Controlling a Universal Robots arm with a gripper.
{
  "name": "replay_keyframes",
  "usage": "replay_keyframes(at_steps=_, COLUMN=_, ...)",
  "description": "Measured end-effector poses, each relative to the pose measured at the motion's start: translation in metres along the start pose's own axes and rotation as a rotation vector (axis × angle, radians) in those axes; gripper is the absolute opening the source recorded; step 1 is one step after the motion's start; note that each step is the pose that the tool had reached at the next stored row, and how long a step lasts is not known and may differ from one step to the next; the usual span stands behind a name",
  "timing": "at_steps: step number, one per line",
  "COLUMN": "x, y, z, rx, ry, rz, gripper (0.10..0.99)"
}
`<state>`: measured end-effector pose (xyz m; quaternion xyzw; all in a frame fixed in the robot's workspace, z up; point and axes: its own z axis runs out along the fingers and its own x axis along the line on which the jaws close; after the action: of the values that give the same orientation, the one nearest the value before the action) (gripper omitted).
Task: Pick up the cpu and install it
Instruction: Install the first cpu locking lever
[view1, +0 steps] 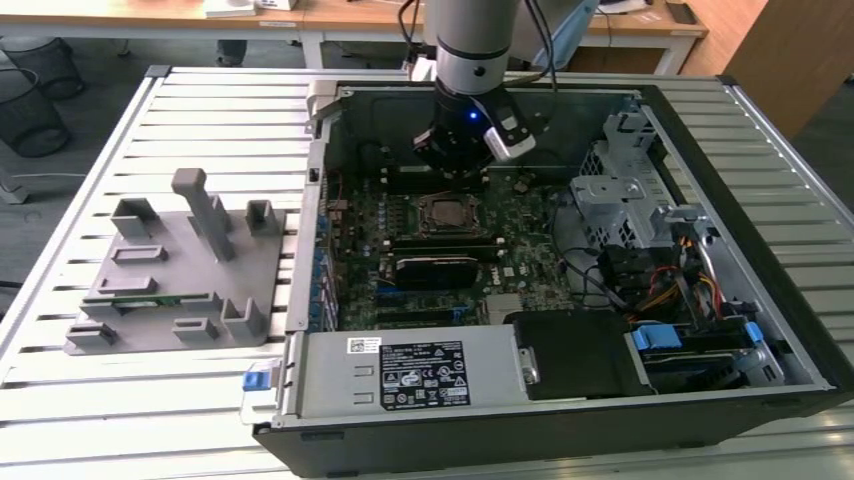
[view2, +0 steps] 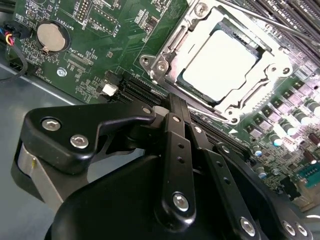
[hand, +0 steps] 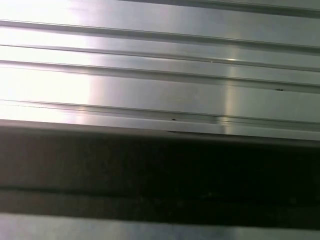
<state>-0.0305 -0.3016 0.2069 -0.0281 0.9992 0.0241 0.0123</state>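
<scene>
The cpu (view2: 220, 64), a flat square chip with a silvery top, lies in the socket on the green motherboard (view2: 95, 35), ringed by the socket's metal frame (view2: 165, 55). In the exterior view the cpu (view1: 442, 211) sits mid-board inside the open computer case (view1: 747, 330). My gripper (view2: 176, 102) is shut with nothing between its fingers. It hovers beside the socket, apart from the chip. The exterior view places the gripper (view1: 451, 168) just behind the socket, inside the case.
A grey holder (view1: 174, 265) with a green memory stick (view1: 134, 298) stands on the slatted table (view1: 200, 110) at the exterior view's left. Inside the case are a black module (view1: 434, 268), a power supply (view1: 400, 375), a drive cage (view1: 621, 200) and cables (view1: 667, 290).
</scene>
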Motion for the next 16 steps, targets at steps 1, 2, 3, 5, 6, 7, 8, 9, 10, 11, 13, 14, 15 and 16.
replay_keyframes(at_steps=1, x=-0.0003, y=-0.0001, z=0.0009, rx=0.000, ry=0.0001, rz=0.000, gripper=0.106)
replay_keyframes(at_steps=2, x=-0.0006, y=-0.0001, z=0.0019, rx=0.000, ry=0.0001, rz=0.000, gripper=0.106)
replay_keyframes(at_steps=3, x=-0.0008, y=-0.0002, z=0.0029, rx=0.000, ry=0.0001, rz=-0.001, gripper=0.106)
replay_keyframes(at_steps=5, x=-0.0012, y=-0.0003, z=0.0047, rx=0.000, ry=0.0001, rz=-0.001, gripper=0.106)
replay_keyframes(at_steps=6, x=-0.0014, y=-0.0004, z=0.0057, rx=0.000, ry=0.0002, rz=-0.001, gripper=0.106)
replay_keyframes(at_steps=7, x=-0.0015, y=-0.0004, z=0.0066, rx=0.000, ry=0.0001, rz=-0.001, gripper=0.106)
replay_keyframes(at_steps=8, x=-0.0016, y=-0.0005, z=0.0074, rx=0.000, ry=0.0001, rz=-0.002, gripper=0.106)
replay_keyframes(at_steps=9, x=-0.0018, y=-0.0005, z=0.0079, rx=0.000, ry=0.0001, rz=-0.002, gripper=0.106)
replay_keyframes(at_steps=10, x=-0.0018, y=-0.0005, z=0.0081, rx=0.000, ry=0.0002, rz=-0.002, gripper=0.106)
replay_keyframes(at_steps=11, x=-0.0018, y=-0.0006, z=0.0081, rx=0.001, ry=0.0003, rz=-0.002, gripper=0.106)
replay_keyframes(at_steps=13, x=-0.0019, y=-0.0005, z=0.0082, rx=0.003, ry=0.0003, rz=-0.002, gripper=0.106)
replay_keyframes(at_steps=14, x=-0.0019, y=-0.0005, z=0.0079, rx=0.003, ry=0.0004, rz=-0.002, gripper=0.106)
replay_keyframes(at_steps=15, x=-0.0019, y=-0.0004, z=0.0075, rx=0.003, ry=0.0002, rz=-0.003, gripper=0.106)
replay_keyframes(at_steps=16, x=-0.0019, y=-0.0005, z=0.0074, rx=0.004, ry=0.0002, rz=-0.003, gripper=0.106)
